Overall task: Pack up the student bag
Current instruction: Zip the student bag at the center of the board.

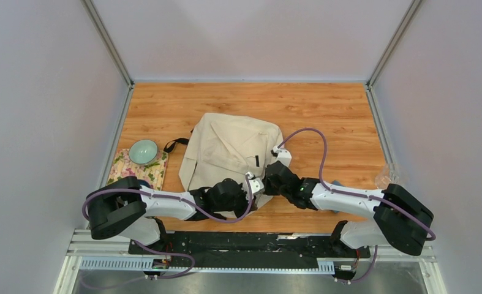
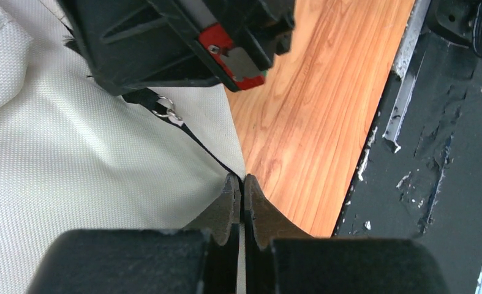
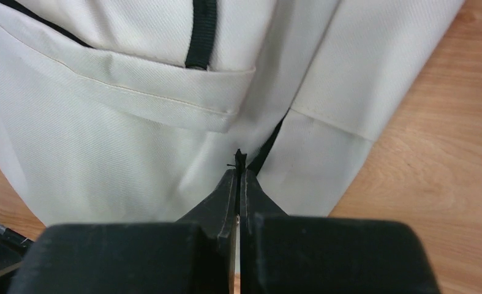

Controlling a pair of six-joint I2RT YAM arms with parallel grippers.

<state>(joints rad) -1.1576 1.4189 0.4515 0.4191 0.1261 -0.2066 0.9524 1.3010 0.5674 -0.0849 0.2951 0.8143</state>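
1. Student bag (image 1: pixel 229 147) work is at the zip, by my reading: one hand anchors the fabric while the other draws the puller, so the bag can be opened for packing.
2. The right hand (image 3: pixel 239 174) is pressed fully closed. A small black tab (image 3: pixel 239 158), probably the zipper pull, pokes out from between its tips where two cream panels meet.
3. The left hand (image 2: pixel 243 184) is also closed tight. The bag's black-trimmed edge runs straight into its tips, so it looks nipped on that edge. A small metal ring (image 2: pixel 166 111) hangs on the trim above it, in the upper left of the left wrist view.
4. To do this step well:
   - Hold the left pinch firm as the anchor.
   - Draw the tab along the line of the zip, not upward, so the soft cloth is not simply lifted.
   - Go slowly, because the tab is tiny and could slip out.
   - Leave room between the wrists, which are crowded together.
5. Pose: in the top view both forearms lie low and reach inward from the lower corners. The wrists meet at lower centre, on the lower edge of the student bag.
6. The bag lies flat in the middle of the wooden desk (image 1: pixel 324 110), with a black strap trailing to its left.
7. Well to the left, a pale green bowl (image 1: pixel 143 151) sits on a flowered cloth (image 1: pixel 127 168), apart from the bag.
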